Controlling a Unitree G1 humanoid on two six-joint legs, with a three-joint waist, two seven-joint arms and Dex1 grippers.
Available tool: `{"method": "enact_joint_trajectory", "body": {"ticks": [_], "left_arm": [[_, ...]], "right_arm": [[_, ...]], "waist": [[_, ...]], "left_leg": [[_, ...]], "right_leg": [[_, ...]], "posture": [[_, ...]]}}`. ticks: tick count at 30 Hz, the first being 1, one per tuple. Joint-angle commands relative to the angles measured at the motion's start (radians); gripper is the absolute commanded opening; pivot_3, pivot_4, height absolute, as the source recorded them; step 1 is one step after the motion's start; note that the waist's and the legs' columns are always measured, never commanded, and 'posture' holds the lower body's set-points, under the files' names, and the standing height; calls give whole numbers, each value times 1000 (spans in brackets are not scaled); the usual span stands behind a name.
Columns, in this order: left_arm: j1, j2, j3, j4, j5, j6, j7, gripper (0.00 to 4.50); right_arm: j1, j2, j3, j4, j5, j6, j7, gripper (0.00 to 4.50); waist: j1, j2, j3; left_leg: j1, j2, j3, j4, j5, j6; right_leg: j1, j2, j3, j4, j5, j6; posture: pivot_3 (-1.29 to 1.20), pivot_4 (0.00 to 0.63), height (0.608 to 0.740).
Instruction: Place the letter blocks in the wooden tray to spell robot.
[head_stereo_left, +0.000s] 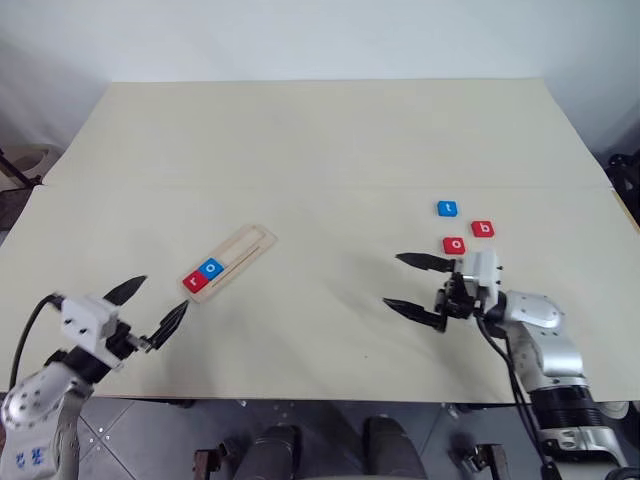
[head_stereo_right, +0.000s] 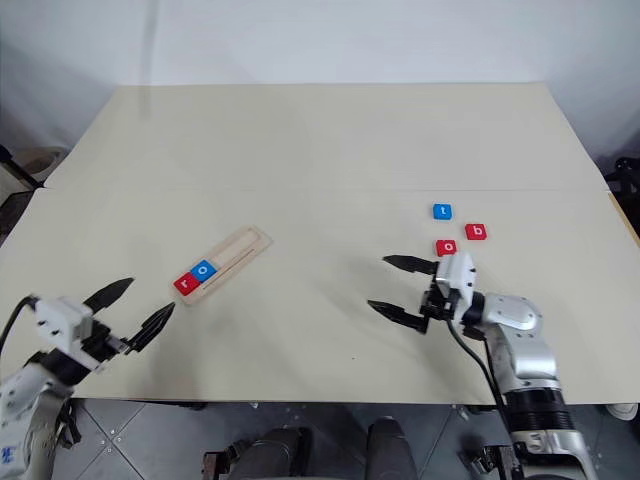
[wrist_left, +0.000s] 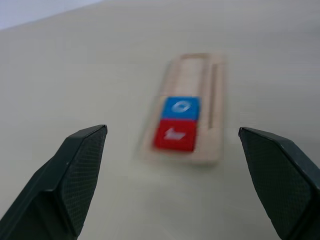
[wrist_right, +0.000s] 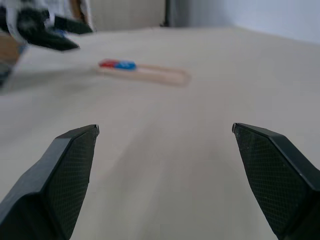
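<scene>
A pale beige table (head_stereo_left: 330, 150) fills the scene, with a light wall behind its far edge and dark floor below its near edge. The wooden tray (head_stereo_left: 232, 261) lies on the left half of the table, its long axis running diagonally from the near left toward the far right. Two letter blocks sit side by side at its near-left end: the red r (head_stereo_left: 194, 281) outermost, the blue o (head_stereo_left: 211, 267) touching it on the inner side. The rest of the groove is bare wood.

Three more blocks lie loose on the right half, well apart from the tray: the blue t (head_stereo_left: 447, 208) farthest back, the red b (head_stereo_left: 482, 228) just beside it toward the right edge, and the red o (head_stereo_left: 454, 244) nearest the front.

The left gripper (head_stereo_left: 149, 312) hovers near the front-left corner, fingers spread wide and holding nothing, aimed at the tray's filled end. The right gripper (head_stereo_left: 413, 287) sits just in front of the red o, pointing left across the table, jaws wide and empty.

A broad bare stretch separates tray and loose blocks, and the far half is open.
</scene>
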Motion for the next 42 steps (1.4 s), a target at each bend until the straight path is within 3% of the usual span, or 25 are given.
{"method": "enact_joint_trajectory", "body": {"ticks": [1,11,22,34,42], "left_arm": [[66,-19,66,-29,-19,-19,24,4479],[75,2,54,-8,-106,61,-64,4479],[-268,223,-143,222,9,140,-228,4479],[-469,215,-276,464,144,93,-217,4479],[-487,220,-276,465,114,78,-281,4479]], "right_arm": [[-23,34,13,-76,37,2,-4,4500],[-17,35,32,-153,51,43,3,4500],[83,-54,-25,-216,66,80,-9,4500],[124,-51,-26,-276,64,89,-61,4500],[110,-52,-28,-270,61,86,-73,4500]], "waist": [[3,0,0],[20,-1,0],[21,-1,-1],[0,-1,-1],[0,-1,-1]], "left_leg": [[0,0,0,0,0,0],[0,0,-1,1,-1,1],[0,0,-2,1,-1,1],[0,0,-2,1,-1,0],[0,0,-2,2,-1,0]], "right_leg": [[0,0,0,0,0,0],[2,0,-1,-2,0,0],[3,0,-3,-3,0,-1],[1,0,-5,1,1,-1],[1,-1,-6,2,1,-1]], "posture": [[0,150,740],[0,150,740],[0,150,740],[0,150,740],[0,150,740]]}}
